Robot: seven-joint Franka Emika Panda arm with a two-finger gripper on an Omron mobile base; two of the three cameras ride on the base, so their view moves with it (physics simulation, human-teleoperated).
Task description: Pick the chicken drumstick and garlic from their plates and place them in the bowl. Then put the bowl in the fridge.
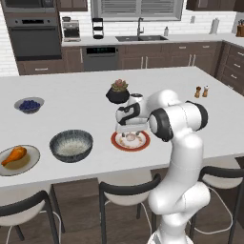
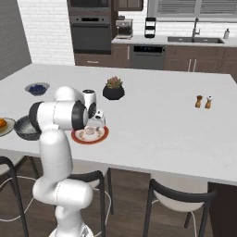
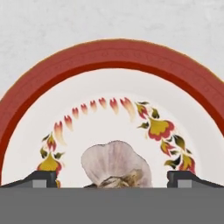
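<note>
On the worktop (image 1: pixel 71 102), the garlic (image 3: pixel 116 164) sits on its plate (image 1: pixel 130 141). The bowl (image 1: pixel 71 145) is left of that plate. The drumstick (image 1: pixel 14 154) lies on a plate (image 1: pixel 29 161) further left. The plant pot (image 1: pixel 118 93) stands behind.

text: none readable | labels: none | brands: none | numbers: none | white plate with red-orange rim (image 3: pixel 109 57): painted flower pattern only, no lettering

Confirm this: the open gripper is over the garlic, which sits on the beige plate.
Wrong plate. The hand view shows the garlic on the white plate with the red rim, with the open gripper straddling it. The beige plate holds the drumstick.
</note>
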